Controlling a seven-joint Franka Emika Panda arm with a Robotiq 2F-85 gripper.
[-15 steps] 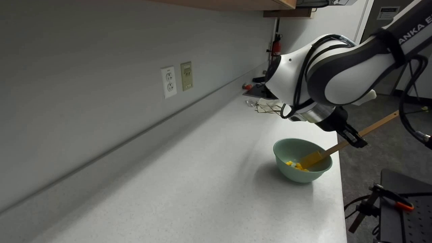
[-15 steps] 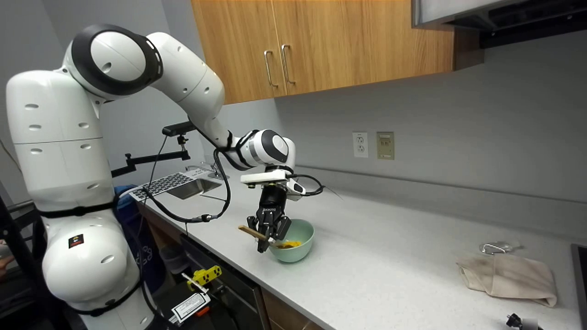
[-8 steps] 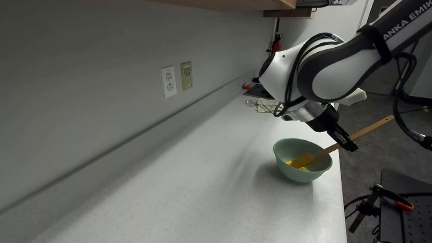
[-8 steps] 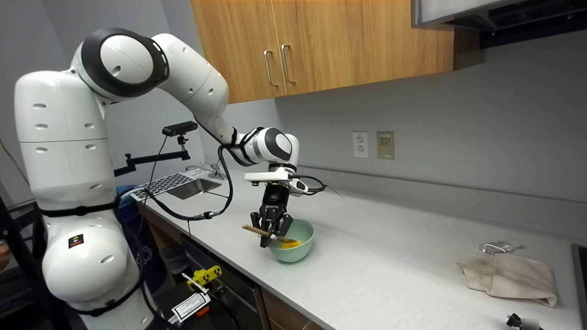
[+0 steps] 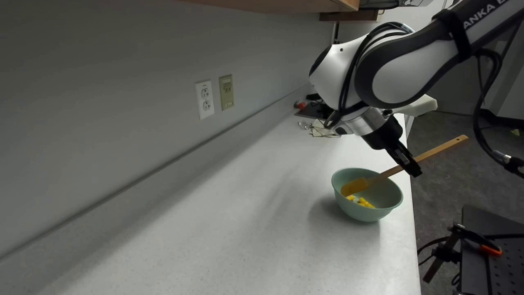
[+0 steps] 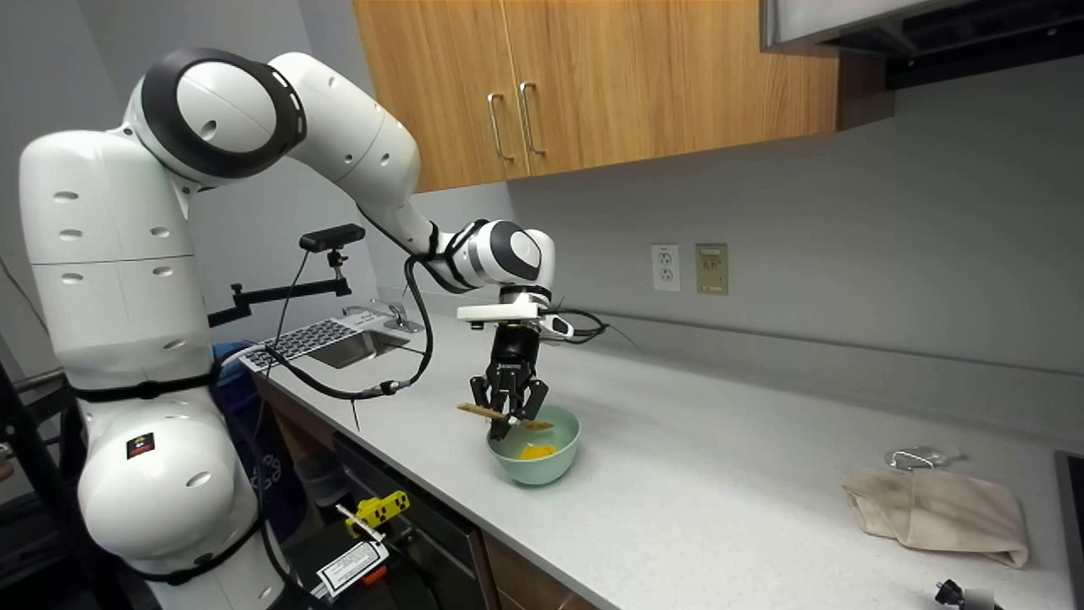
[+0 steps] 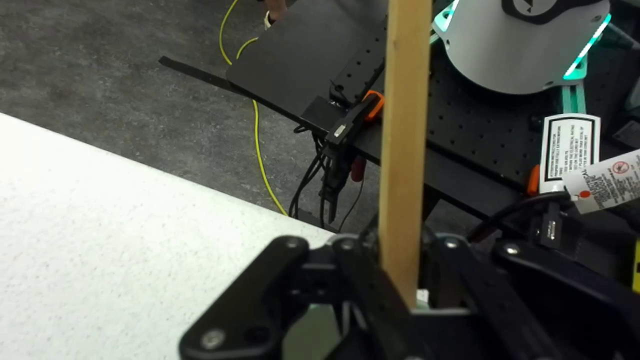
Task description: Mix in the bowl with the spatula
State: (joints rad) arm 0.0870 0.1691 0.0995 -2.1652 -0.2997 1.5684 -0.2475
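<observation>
White counter: spatula handle pinched between fingers, head over bowl

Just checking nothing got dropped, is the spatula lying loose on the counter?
No, the gripper holds the spatula by its wooden handle, with the yellow head in or just above the bowl.
</observation>
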